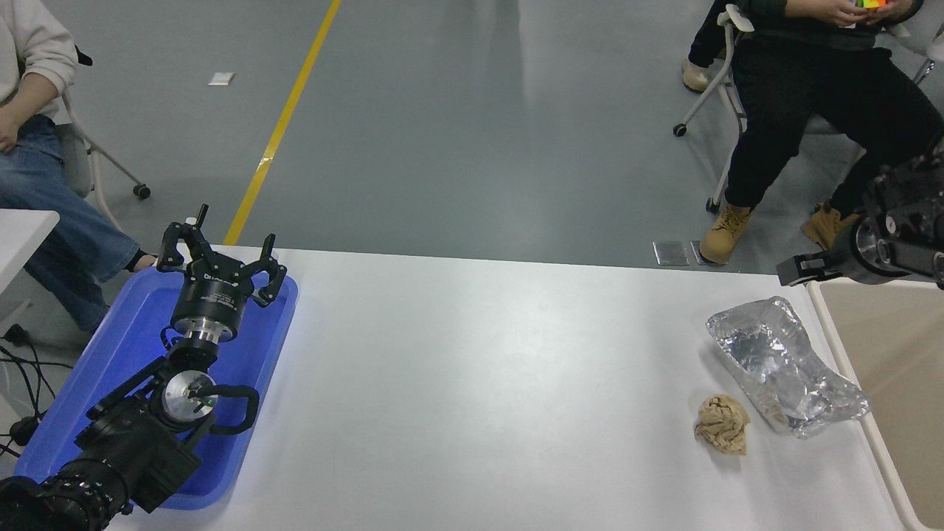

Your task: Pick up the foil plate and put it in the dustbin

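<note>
The foil plate [785,365], crumpled shiny silver and oblong, lies on the white table near its right edge. Just right of it stands the beige dustbin [903,354], cut off by the picture's edge. My right gripper [802,269] comes in from the right edge over the bin's far left corner. It hangs above and behind the foil plate, apart from it, and holds nothing that I can see. My left gripper [217,254] is parked open over the blue tray at the lower left.
A small crumpled tan paper ball [723,425] lies just left of the foil plate's near end. The blue tray [96,369] sits at the table's left edge. One person sits at the far right, another at the far left.
</note>
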